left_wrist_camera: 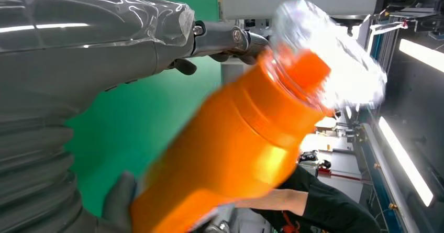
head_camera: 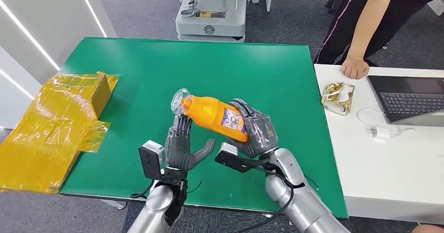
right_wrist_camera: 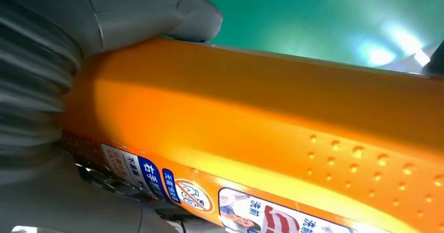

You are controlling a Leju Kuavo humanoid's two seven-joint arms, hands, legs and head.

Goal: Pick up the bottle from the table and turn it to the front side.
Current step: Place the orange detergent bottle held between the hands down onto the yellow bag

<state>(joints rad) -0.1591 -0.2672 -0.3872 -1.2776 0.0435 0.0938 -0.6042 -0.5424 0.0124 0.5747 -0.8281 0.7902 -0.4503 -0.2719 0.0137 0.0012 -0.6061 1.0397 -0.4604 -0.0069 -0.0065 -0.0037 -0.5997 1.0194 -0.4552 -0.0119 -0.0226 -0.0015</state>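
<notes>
I am gripping the orange bottle [head_camera: 213, 117] in my right hand [head_camera: 257, 133], fingers wrapped round its lower body, holding it tilted above the green table [head_camera: 282, 76] with its clear cap [head_camera: 179, 101] pointing away to my left. My left hand [head_camera: 181, 148] is hovering just under the neck, fingers spread, holding nothing.

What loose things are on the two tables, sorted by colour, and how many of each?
Orange: 1, the bottle, held above the green table by the right hand, with the left hand beside it.
Yellow: 1, the wrapped box.
Gold: 1, the foil packet.
Grey: 1, the laptop.
White: 1, the charger.
Total: 5.
</notes>
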